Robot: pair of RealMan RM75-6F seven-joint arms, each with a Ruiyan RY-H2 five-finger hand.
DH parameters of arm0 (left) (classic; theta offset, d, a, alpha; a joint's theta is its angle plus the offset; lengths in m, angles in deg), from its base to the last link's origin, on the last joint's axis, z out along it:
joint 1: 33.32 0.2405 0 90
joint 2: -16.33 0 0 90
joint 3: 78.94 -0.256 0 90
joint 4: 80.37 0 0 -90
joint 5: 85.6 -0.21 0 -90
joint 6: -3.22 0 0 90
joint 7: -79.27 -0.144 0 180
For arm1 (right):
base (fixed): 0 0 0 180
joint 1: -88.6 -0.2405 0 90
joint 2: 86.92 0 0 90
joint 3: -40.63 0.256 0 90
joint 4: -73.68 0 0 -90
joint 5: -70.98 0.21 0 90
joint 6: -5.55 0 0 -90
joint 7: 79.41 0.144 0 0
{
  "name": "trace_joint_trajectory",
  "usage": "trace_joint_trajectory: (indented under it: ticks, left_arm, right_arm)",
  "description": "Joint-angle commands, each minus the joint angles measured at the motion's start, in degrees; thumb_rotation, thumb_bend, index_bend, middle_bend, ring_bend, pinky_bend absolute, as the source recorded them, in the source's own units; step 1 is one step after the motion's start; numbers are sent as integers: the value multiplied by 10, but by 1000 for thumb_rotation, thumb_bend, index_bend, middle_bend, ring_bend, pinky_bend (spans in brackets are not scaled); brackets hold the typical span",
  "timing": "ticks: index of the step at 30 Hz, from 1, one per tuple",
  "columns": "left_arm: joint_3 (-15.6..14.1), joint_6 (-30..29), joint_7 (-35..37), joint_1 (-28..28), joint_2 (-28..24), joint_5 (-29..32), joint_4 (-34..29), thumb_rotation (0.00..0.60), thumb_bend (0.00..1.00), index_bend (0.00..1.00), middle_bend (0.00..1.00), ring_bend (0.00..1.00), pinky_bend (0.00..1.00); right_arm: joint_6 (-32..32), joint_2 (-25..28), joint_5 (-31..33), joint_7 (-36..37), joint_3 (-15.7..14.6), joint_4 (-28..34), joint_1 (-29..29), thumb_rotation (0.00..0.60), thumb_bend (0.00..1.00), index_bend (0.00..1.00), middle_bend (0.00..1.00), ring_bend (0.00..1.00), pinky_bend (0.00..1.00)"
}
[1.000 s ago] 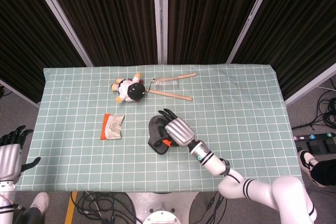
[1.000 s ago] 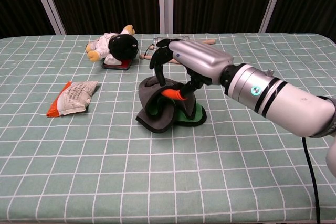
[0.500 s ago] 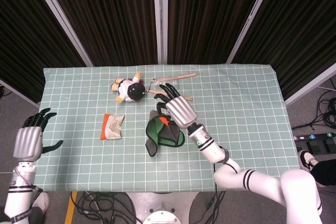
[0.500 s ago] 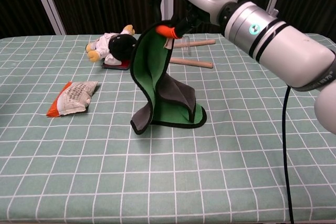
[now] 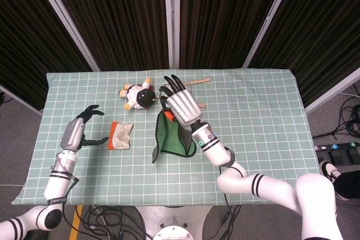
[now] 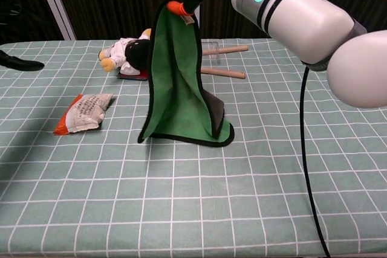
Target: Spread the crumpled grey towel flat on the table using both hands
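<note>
From the head view: right hand (image 5: 181,108) at frame centre pinching the towel (image 5: 173,139) by a white-tagged top corner, cloth hanging down toward the lower middle of the frame onto the checked surface (image 5: 264,116); left hand (image 5: 76,133) at middle left, fingers spread and holding nothing, well apart from the towel with a crinkled snack packet (image 5: 120,135) lying between. From the chest view: towel (image 6: 178,83) draped long axis upright from the top of the frame, soft green face with dark binding and grey backing, lower edge folded on the surface, free lower-left corner (image 6: 143,138) probably the left hand's target; plush doll (image 6: 130,51) and wooden sticks (image 6: 221,72) behind.
</note>
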Motion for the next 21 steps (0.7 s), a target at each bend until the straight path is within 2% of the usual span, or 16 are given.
trace_joint_trajectory:
  ticks: [1,10,21]
  left_arm:
    - [4,22,-8,-20,17,20,11,600,0,371,244,206,232]
    - [7,91,-38,-72,51,75,41,600,0,371,244,206,233]
    - [5,135,-55,-108,95,129,68,600,0,374,244,206,233]
  right_arm:
    - [-6,-9,36,-54,20,2,-22,600,366,766,254,22,0]
    - [-14,-31,111,-145,40,7,-63,600,369,766,251,17,0]
    - [-25,-49,148,-148,40,0,-83,600,369,766,250,8,0]
